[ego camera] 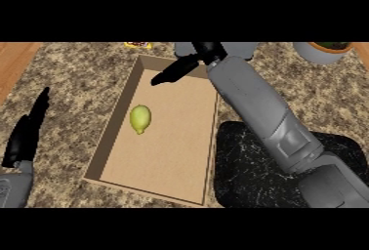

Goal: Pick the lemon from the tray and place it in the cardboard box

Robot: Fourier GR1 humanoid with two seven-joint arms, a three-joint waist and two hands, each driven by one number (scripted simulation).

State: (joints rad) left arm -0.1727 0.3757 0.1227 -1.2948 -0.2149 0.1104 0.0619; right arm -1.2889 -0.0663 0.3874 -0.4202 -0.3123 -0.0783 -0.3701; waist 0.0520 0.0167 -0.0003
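Even, soft light, faint shadow inside cardboard box [108, 141], no glare

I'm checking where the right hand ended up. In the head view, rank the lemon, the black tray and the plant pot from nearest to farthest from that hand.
From the right hand, over the cardboard box's far end:
1. Lemon, inside the box, below-left of the hand.
2. Black tray, right of the box, toward the robot.
3. Plant pot, at the far right counter edge.

Speckled granite counter [72, 88]. On it: open cardboard box [115, 132] at centre, dark tray [245, 180] touching its right side, grey pot [320, 52] far right, small yellow item [137, 45] far edge, unidentifiable.
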